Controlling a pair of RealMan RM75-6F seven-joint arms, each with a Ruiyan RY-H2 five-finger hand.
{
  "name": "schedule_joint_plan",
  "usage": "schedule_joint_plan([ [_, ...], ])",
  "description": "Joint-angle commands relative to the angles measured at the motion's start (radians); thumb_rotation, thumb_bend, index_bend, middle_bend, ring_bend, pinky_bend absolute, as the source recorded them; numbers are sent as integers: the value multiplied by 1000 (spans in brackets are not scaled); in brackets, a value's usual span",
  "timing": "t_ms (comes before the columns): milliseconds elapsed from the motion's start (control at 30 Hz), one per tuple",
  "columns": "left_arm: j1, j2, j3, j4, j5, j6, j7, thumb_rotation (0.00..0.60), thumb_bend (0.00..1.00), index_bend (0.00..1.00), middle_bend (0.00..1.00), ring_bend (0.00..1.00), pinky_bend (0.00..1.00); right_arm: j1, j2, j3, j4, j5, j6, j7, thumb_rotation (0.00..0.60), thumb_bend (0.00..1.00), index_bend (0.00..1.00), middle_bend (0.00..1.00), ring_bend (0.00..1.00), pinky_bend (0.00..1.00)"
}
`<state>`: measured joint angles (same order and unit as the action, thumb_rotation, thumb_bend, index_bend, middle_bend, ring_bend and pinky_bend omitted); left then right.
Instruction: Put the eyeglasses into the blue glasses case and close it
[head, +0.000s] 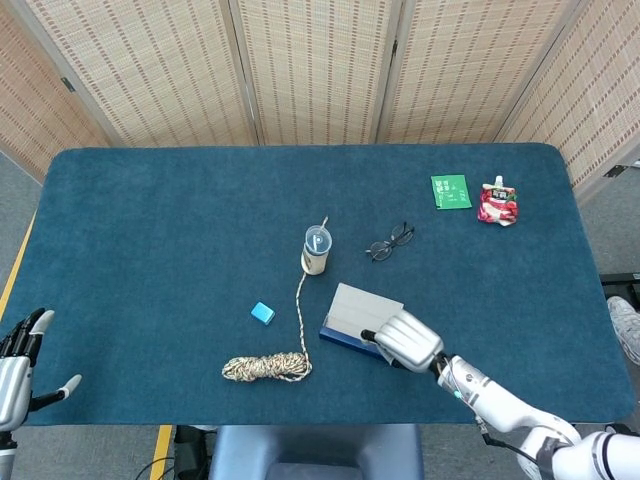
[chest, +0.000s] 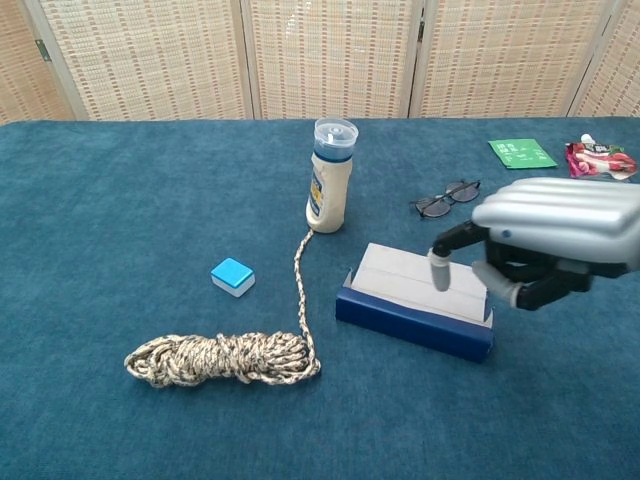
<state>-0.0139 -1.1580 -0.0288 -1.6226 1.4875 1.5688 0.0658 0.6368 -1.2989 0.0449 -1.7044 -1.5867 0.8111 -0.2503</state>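
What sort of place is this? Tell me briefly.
Probably a lab or staged test area: a table covered in blue felt, woven folding screens behind it, and unrelated props like rope and a bottle.
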Motion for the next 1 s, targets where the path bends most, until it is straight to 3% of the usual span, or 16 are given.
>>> schedule_joint_plan([
  [33, 11, 4, 2, 6, -4, 9, -10, 600, 195, 69, 96, 121, 232, 98, -92, 50, 46, 79, -115, -86, 600, 852, 376, 1000, 1000, 901],
  [467, 43, 13, 6, 19, -9, 37, -33, 600, 195, 69, 96, 121, 232, 236, -288, 72, 213, 230, -215, -261, 600, 865, 376, 1000, 1000, 904],
  [1000, 29, 0, 3, 24, 1, 6, -27, 600, 195, 69, 96, 121, 232, 222, -227, 55, 318, 440, -135, -322, 600, 851, 376, 1000, 1000, 904],
])
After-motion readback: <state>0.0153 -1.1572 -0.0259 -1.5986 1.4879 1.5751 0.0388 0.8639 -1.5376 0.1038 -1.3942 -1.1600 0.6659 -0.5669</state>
